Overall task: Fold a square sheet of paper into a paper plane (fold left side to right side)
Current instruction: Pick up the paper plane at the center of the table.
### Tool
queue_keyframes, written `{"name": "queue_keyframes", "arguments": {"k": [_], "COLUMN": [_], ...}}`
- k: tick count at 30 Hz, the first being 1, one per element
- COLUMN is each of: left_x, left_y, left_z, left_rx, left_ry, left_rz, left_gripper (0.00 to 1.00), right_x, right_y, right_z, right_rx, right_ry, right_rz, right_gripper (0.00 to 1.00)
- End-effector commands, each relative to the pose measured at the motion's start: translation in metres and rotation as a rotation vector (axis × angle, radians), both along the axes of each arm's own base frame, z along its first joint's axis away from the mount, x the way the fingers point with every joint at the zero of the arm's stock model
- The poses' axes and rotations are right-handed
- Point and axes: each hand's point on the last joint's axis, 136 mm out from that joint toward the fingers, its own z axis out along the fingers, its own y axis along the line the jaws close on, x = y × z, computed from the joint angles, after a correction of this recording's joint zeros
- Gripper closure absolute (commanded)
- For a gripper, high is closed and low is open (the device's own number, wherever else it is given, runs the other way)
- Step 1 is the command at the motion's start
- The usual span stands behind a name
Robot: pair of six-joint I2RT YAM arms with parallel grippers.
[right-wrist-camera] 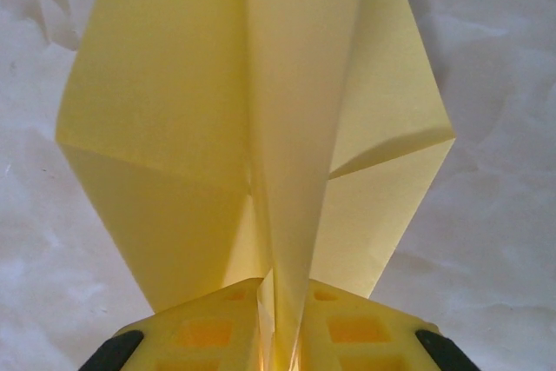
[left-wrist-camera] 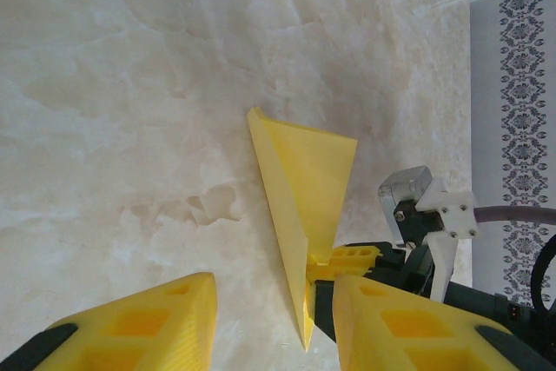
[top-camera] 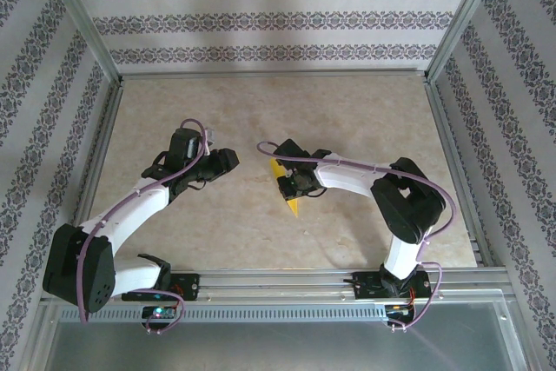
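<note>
No legible text anywhere

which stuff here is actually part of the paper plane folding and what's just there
Part of the job:
- yellow paper, already creased to a pointed shape
- right claw, around the paper's centre fold
- left claw, open, near the paper but not touching it

Just there:
- table
- patterned walls
- metal frame

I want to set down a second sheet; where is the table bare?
Bare: the far table up to the back wall, and the near strip between the two arm bases. Crowded: the centre, where the right gripper is around the yellow paper beside the left gripper.
</note>
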Motion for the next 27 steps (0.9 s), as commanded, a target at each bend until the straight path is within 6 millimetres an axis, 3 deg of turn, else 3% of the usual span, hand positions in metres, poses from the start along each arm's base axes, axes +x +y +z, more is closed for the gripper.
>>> {"name": "queue_keyframes", "arguments": {"k": [1,27], "left_x": [-0.001,-0.001], "left_y": [0.006,0.005], "left_z": [-0.006,-0.011], "left_rx": [0.022,0.021], "left_ry": [0.016,0.027], "left_rz": [0.004,0.004], "left_gripper": [0.60,0.60], "right_x": [-0.005,-0.026], "right_y": [-0.002,-0.008], "right_z": [-0.006,-0.002], "right_rx": [-0.031,-0.027], "right_ry": [0.010,-0.016], "right_rz": [0.011,0.015], "right_gripper": [0.81,0.78]}}
